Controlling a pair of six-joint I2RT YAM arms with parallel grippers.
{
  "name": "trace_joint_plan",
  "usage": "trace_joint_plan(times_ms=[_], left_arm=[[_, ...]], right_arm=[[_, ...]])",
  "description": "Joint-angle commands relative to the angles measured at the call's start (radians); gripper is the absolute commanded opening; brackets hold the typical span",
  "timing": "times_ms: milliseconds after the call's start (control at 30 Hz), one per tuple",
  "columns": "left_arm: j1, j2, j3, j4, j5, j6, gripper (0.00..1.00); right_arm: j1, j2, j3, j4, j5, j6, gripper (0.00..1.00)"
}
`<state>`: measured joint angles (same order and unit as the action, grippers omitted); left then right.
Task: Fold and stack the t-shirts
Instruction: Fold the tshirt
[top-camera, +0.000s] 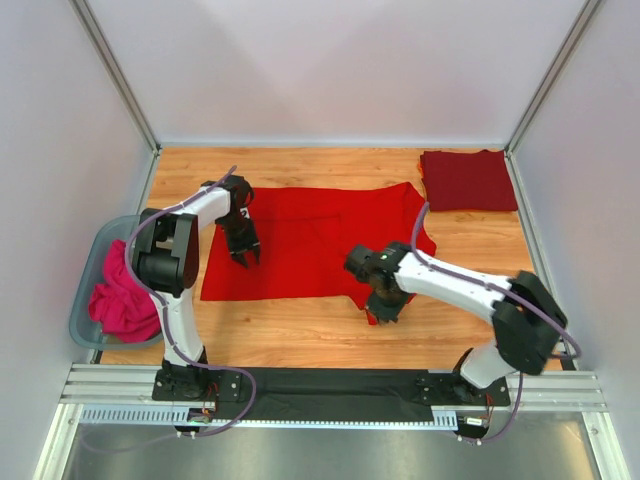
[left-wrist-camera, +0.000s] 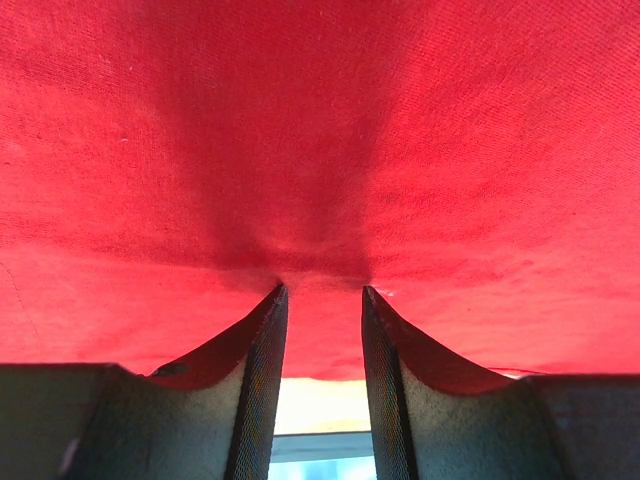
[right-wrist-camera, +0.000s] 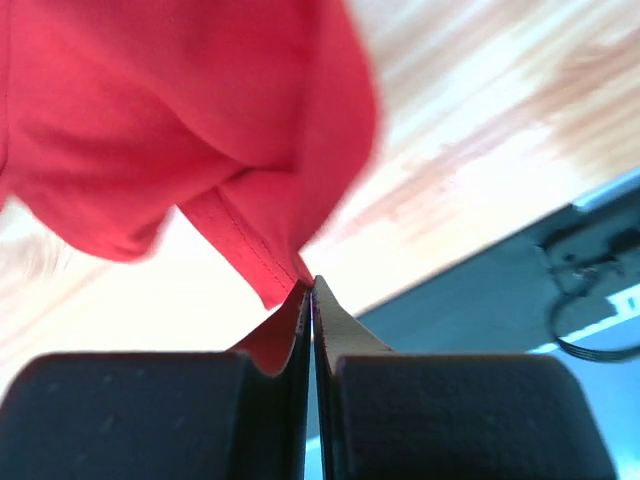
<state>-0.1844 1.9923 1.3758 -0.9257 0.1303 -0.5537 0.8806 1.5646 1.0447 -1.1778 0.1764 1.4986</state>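
There are 2 t-shirts: 1 bright red t-shirt (top-camera: 310, 240) at centre frame and 1 maroon t-shirt (top-camera: 467, 180) at upper right. 1 grey bin (top-camera: 82, 300) at the left edge holds 1 pink cloth (top-camera: 125, 300). There are 2 arms, left arm (top-camera: 175, 250) and right arm (top-camera: 460, 285), and 2 grippers, left gripper (top-camera: 247, 258) and right gripper (top-camera: 383, 312).

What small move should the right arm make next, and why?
Probably tug its pinched edge a little outward to smooth the bright red shirt. The right gripper is shut on a hem at the shirt's near right corner, the shirt lies spread unfolded, and the open left gripper touches its left part.
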Motion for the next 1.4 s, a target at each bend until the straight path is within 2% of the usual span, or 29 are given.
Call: trace_joint_plan(times_ms=[0,133,500,667,800,900,933,967,1067,1167,1367], left_arm=[[0.0,0.025,0.008,0.065,0.0,0.017,0.43],[0.0,0.019,0.003,0.067,-0.006,0.017,0.43],[-0.009,0.01,0.041,0.047,-0.017,0.035,0.43],[-0.021,-0.061,0.097,-0.022,-0.066,0.064,0.44],[-0.021,-0.167,0.092,-0.05,-0.107,0.066,0.47],[-0.02,-0.234,0.075,-0.085,-0.112,0.051,0.51],[-0.02,-0.253,0.066,-0.085,-0.109,0.049,0.53],[-0.018,-0.289,0.043,-0.085,-0.095,0.048,0.54],[-0.009,-0.354,-0.007,-0.081,-0.072,0.012,0.58],[0.014,-0.397,-0.055,-0.056,-0.017,-0.031,0.59],[0.042,-0.42,-0.089,0.004,0.04,-0.049,0.58]], right_arm=[[0.006,-0.168,-0.063,-0.12,0.075,-0.018,0.0],[0.006,-0.262,-0.141,-0.088,0.031,-0.032,0.0],[-0.022,-0.265,-0.163,-0.194,0.075,-0.103,0.0],[-0.022,-0.295,-0.163,-0.086,0.011,-0.192,0.0],[-0.028,-0.279,-0.152,-0.068,-0.031,-0.225,0.0],[-0.038,-0.255,-0.178,0.013,-0.073,-0.293,0.0],[-0.052,-0.247,-0.186,0.018,-0.087,-0.302,0.03],[-0.054,-0.244,-0.19,0.018,-0.097,-0.316,0.13],[-0.054,-0.277,-0.218,0.032,-0.115,-0.35,0.33],[-0.075,-0.316,-0.282,0.058,-0.133,-0.374,0.4],[-0.147,-0.371,-0.4,0.064,-0.118,-0.419,0.44]])
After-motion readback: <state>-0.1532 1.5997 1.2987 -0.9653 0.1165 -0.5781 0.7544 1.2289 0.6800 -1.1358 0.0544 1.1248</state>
